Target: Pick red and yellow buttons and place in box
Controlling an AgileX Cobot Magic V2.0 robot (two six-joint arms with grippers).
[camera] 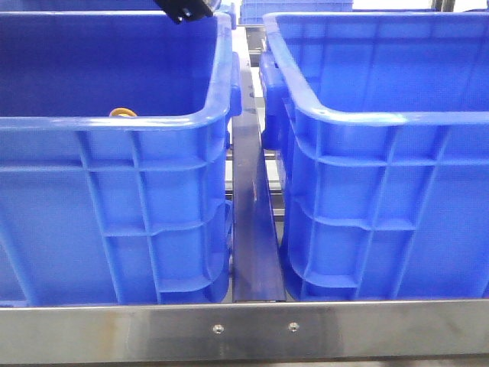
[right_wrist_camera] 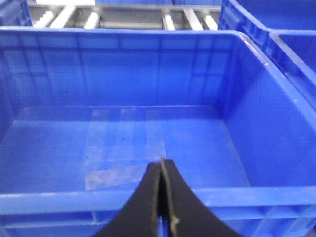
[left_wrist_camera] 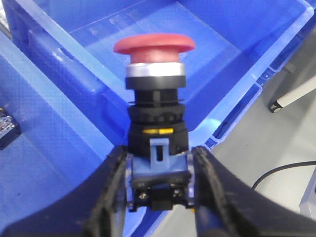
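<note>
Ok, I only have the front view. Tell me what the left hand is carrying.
Observer: The left hand is shut on the red button, gripping its base, with the cap pointing away from the fingers.
Operator: Report what's beyond it.
Observer: A blue crate; the button is over its inside.
Operator: Now give me the right hand.
Observer: The right hand is shut on nothing, above the rim of a taped crate with tape patches on its floor.

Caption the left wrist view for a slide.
Left gripper clamps the red button by its base above a blue crate.
</note>
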